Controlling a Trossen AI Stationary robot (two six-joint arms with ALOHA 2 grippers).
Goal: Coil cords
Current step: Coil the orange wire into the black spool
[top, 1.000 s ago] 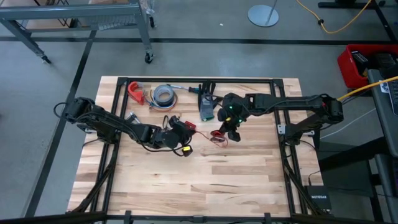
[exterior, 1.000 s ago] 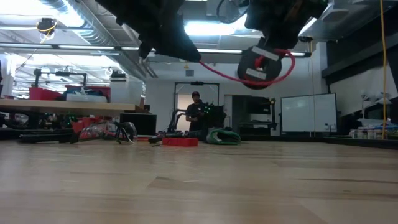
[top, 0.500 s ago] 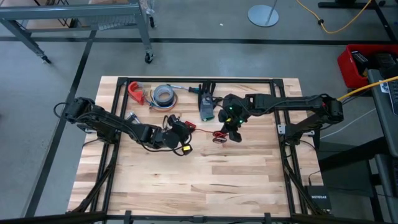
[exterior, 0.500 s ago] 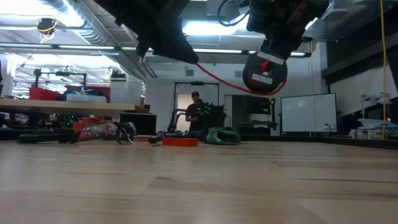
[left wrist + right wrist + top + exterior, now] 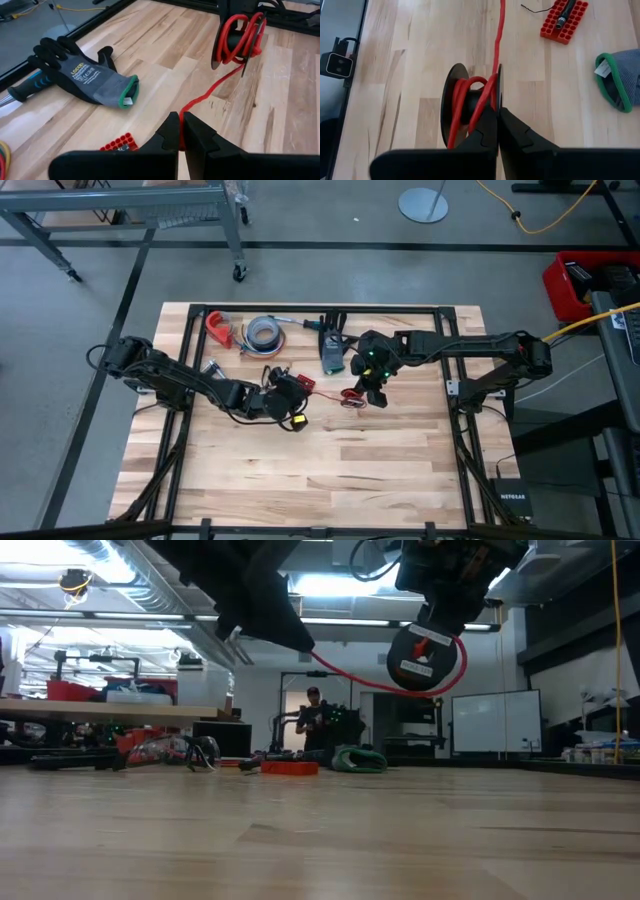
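A red cord [image 5: 200,97] runs from my left gripper [image 5: 180,134] to a black spool [image 5: 470,105] that carries several turns of it. Both grippers hang well above the table's middle, as the low view shows, the spool [image 5: 422,658] at the right gripper. In the high view my left gripper [image 5: 292,396] is just left of the spool [image 5: 352,397], and my right gripper [image 5: 370,390] is at the spool. Both grippers are shut. My left gripper pinches the red cord [image 5: 181,114] between its two fingertips, along a stretch a short way from the spool. The cord runs on from the fingertips in a shallow sag to the spool, clear of the table. My right gripper pinches one thin flange of the spool at its rim [image 5: 498,102] between its two fingers, slanting down from above. The spool hangs below the fingers, its flanges upright, lifted clear of the table.
A grey-and-black glove [image 5: 85,75] lies on the wood near the spool. A red studded block [image 5: 565,20] holds a dark tool. At the far side lie a grey tape roll [image 5: 263,332] and a red clamp [image 5: 218,328]. A person [image 5: 315,725] stands far behind the table.
The slack loop of red cord that bulged out below and beside the spool has drawn in close against it, and the stretch between the two grippers now runs straighter. The spool has turned somewhat in my right gripper's hold. Both grippers have stayed where they were.
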